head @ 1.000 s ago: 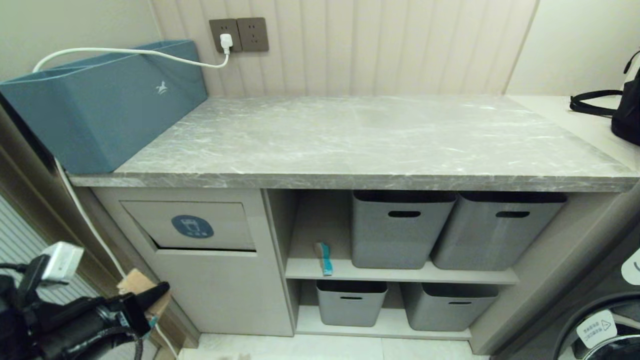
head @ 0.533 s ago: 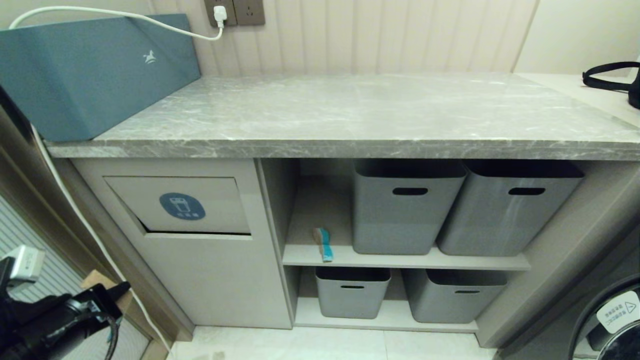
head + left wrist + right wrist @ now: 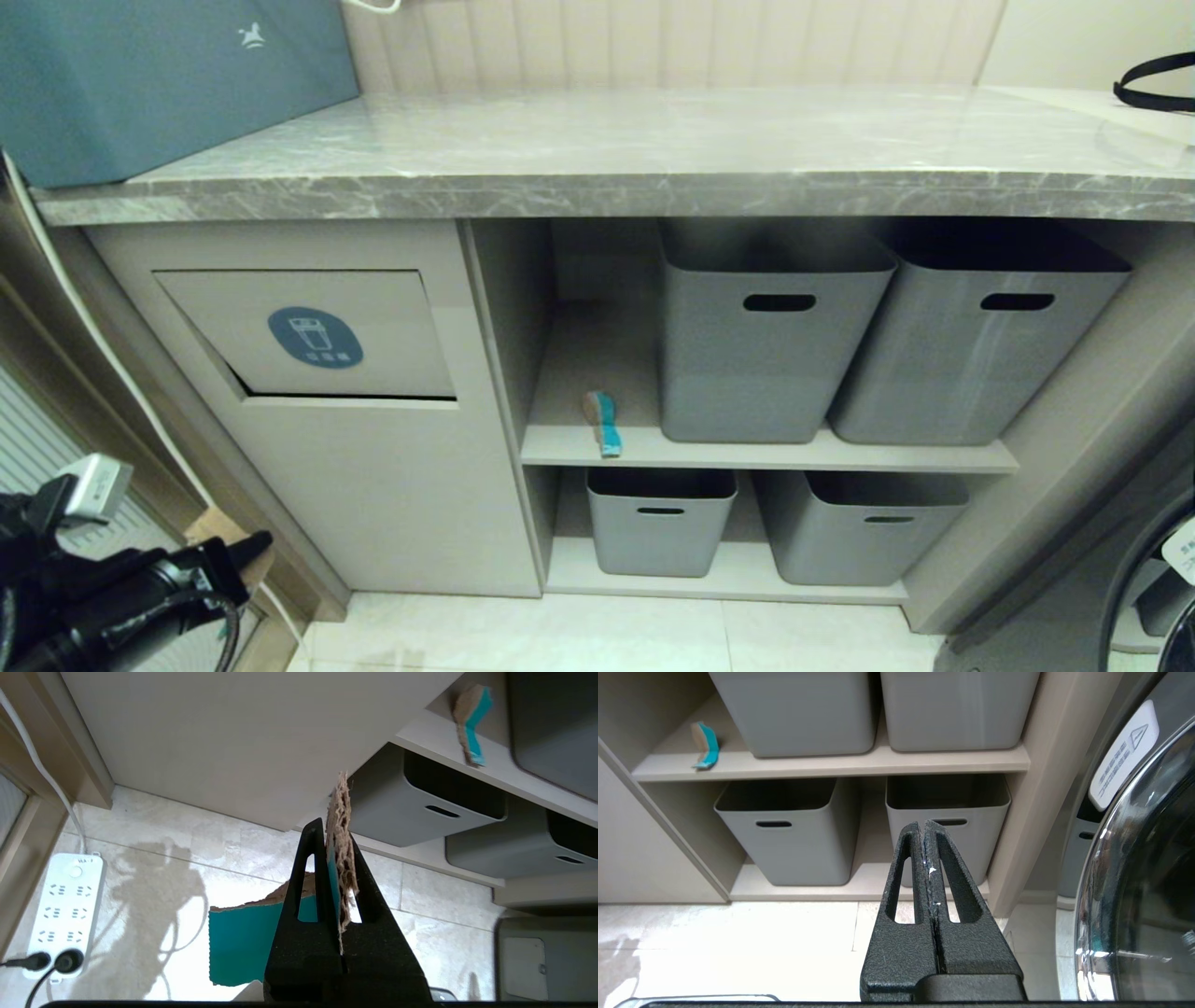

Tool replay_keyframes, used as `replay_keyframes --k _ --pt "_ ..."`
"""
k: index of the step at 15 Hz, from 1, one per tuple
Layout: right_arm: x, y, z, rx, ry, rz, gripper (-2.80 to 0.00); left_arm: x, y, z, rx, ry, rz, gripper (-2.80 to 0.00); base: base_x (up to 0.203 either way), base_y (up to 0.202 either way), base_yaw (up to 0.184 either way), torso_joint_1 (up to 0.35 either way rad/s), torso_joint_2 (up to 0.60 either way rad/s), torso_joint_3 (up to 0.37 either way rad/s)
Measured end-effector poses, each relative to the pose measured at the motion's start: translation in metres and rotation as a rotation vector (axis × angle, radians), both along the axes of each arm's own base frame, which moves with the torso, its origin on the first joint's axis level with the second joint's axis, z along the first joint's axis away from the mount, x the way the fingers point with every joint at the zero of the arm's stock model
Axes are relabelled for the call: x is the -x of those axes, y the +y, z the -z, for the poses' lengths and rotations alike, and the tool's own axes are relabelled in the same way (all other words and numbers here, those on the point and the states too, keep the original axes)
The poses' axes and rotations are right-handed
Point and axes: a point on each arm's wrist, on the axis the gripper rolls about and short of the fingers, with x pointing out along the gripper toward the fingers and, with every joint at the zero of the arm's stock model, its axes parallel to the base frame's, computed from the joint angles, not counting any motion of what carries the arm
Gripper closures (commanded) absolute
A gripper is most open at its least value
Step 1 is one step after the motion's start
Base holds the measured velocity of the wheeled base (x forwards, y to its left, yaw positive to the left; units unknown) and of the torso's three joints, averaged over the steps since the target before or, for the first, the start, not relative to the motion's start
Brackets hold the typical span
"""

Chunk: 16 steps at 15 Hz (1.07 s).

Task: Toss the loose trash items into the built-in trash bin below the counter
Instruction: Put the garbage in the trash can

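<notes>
My left gripper (image 3: 333,829) is shut on a torn piece of teal card with a tan, ragged back (image 3: 243,942). It hangs low at the left, below and left of the built-in trash bin (image 3: 317,331), whose beige flap with a blue oval icon is tilted slightly. In the head view the gripper (image 3: 257,543) shows with the card's tan side (image 3: 213,530) behind it. A second trash item, a bent teal and tan strip (image 3: 604,422) (image 3: 706,746), lies on the middle shelf right of the bin. The grey marble counter (image 3: 597,140) runs above. My right gripper (image 3: 923,827) is shut and empty.
Grey baskets (image 3: 766,345) fill both shelves right of the strip. A large teal box (image 3: 140,84) stands on the counter's left end. A white power strip (image 3: 63,914) and cable lie on the floor at left. A washing machine door (image 3: 1134,858) stands at right.
The head camera has sunk, so the counter and cabinet sit higher in view. My left gripper stays at the lower left, still shut on the card piece.
</notes>
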Motion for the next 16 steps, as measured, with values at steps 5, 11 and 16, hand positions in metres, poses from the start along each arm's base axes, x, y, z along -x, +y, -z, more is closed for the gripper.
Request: replay_keyframes --k 5,11,16 --pt "0.0 0.0 0.0 0.0 0.0 0.0 0.0 -0.018 0.004 -0.014 -0.008 -0.059 -0.016 0.0 0.0 0.0 0.0 -0.008 0.04 0.029" --pt "0.0 0.0 0.0 0.0 0.0 0.0 0.0 -0.044 0.004 -0.028 -0.062 -0.172 0.003 0.0 0.0 0.0 0.0 0.0 0.0 0.0" --pt "0.0 0.0 0.0 0.0 0.0 0.0 0.0 -0.091 0.004 -0.015 -0.141 -0.283 0.049 0.0 0.0 0.0 0.0 0.0 0.0 0.0"
